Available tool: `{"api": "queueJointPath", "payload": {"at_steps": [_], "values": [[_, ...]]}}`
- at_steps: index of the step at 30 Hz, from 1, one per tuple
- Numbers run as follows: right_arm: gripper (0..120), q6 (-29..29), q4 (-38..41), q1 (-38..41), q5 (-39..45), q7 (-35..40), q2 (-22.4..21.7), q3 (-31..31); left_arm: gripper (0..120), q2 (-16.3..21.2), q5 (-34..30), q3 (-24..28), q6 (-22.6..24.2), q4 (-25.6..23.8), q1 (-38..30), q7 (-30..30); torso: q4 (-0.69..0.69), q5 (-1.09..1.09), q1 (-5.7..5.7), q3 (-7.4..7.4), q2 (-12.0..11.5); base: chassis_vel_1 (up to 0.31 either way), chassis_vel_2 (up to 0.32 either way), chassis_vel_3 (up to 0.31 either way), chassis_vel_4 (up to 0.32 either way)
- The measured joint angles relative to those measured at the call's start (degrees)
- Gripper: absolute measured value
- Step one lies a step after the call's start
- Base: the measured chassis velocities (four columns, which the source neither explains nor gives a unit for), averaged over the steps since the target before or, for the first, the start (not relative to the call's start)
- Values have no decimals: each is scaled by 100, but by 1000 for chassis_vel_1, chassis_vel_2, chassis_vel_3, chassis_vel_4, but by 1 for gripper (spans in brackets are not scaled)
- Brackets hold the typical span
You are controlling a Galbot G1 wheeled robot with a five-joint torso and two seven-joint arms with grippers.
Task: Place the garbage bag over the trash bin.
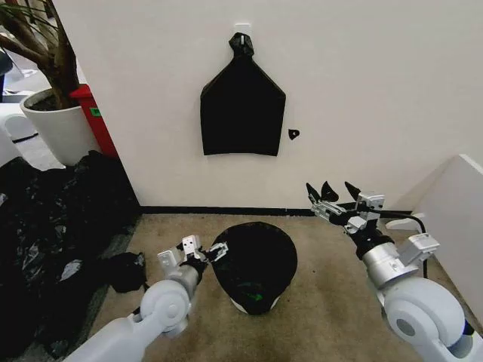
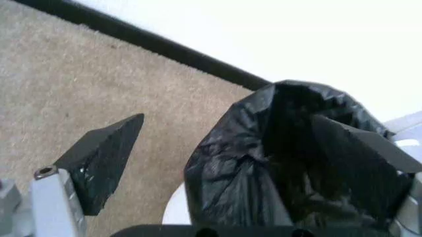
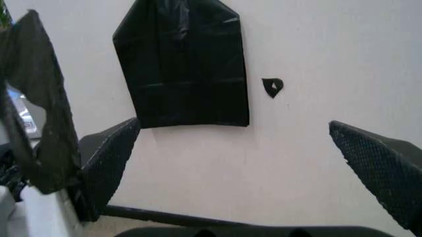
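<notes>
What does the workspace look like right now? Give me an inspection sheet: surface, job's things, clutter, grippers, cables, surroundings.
Surface: beige carpet.
Job's things: garbage bag draped over the trash bin; only the bin's cream base shows.
Clutter: heap of black plastic on the floor at the robot's left.
Grippers: left gripper open at the bag's left edge; right gripper open, raised, apart from the bag.
Cables: dark cable looping by the right wrist.
Surroundings: flat black bundle hanging on the white wall; white plant pot with a tree; red object behind it.
</notes>
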Motion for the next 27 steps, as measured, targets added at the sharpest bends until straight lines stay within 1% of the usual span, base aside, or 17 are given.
{"api": "queueJointPath", "payload": {"at_steps": [3, 5, 6, 8, 10, 11, 12, 14, 16, 17, 18, 19, 21, 23, 24, 25, 27], "values": [[100, -8, 8, 4, 23, 37, 1, -6, 100, 18, 2, -59, -23, -90, 29, 38, -2, -3, 0, 0, 0, 0, 0, 0, 0], [100, -27, 48, -3, 29, 84, 39, -8, 100, 134, 107, -200, -59, -250, 185, 119, -2, -1, 0, 1, 0, 0, 0, 0, 0], [100, -50, 83, -30, 1, 109, 93, -8, 100, 302, 380, -390, -107, -411, 386, 224, -1, -2, 0, 1, 0, 0, 0, 0, 0], [100, -53, 87, -39, -16, 109, 106, -8, 100, 330, 435, -423, -120, -431, 417, 242, -1, -2, 0, 1, 0, 0, 0, 0, 0], [100, -55, 90, -189, -299, 50, 252, 22, 100, 758, 1280, -816, -373, -657, 842, 557, 1, 0, 0, 0, 0, 0, 0, 0, 0], [100, -23, 72, -318, -526, -39, 372, 77, 100, 1011, 1712, -1144, -490, -766, 1147, 793, 1, -3, 0, 1, 0, 0, 0, 0, 0], [100, 2, 62, -397, -642, -98, 438, 111, 100, 1156, 1951, -1435, -540, -827, 1363, 937, 0, -5, 0, 1, 0, 0, 0, 0, 0], [100, 104, 59, -734, -1043, -322, 716, 270, 100, 1465, 2645, -2436, -693, -939, 1972, 1376, 1, 3, 0, 0, 0, 0, 0, 0, 0], [100, 214, 99, -1100, -1374, -475, 966, 403, 100, 1560, 3062, -3201, -795, -1018, 2464, 1678, 0, 3, 0, 0, 0, 0, 0, 0, 0], [100, 214, 99, -1100, -1374, -475, 966, 403, 100, 1560, 3062, -3201, -795, -1018, 2464, 1678, 0, 3, 0, 0, 0, 0, 0, 0, 0], [100, 330, 135, -1363, -1595, -548, 1131, 474, 100, 1566, 3217, -3788, -808, -1115, 2858, 1827, -1, -8, 0, 0, 0, 0, 0, 0, 0], [100, 497, 156, -1650, -1887, -630, 1304, 543, 100, 1502, 3270, -4415, -778, -1291, 3299, 1956, -3, -3, 0, -1, 0, 0, 0, 0, 0], [100, 654, 158, -1884, -2185, -766, 1492, 619, 100, 1341, 3314, -4998, -717, -1512, 3766, 2159, -2, 3, 0, -1, 0, 0, 0, 0, 0], [100, 924, 168, -2202, -2612, -986, 1859, 726, 100, 949, 3524, -5747, -698, -1806, 4411, 2602, -1, -5, 0, -1, 0, 0, 0, 0, 0], [100, 1106, 189, -2382, -2844, -1099, 2132, 755, 100, 587, 3741, -6232, -773, -1993, 4919, 2974, 0, -1, 0, -1, 0, 0, 0, 0, 0], [100, 1106, 189, -2382, -2844, -1099, 2132, 755, 100, 587, 3741, -6232, -773, -1993, 4919, 2974, 0, -1, 0, -1, 0, 0, 0, 0, 0], [100, 1329, 229, -2578, -3092, -1206, 2443, 762, 100, 160, 3969, -6603, -937, -2191, 5439, 3235, 0, -2, -1, -1, 0, 0, 0, 0, 0]]}}
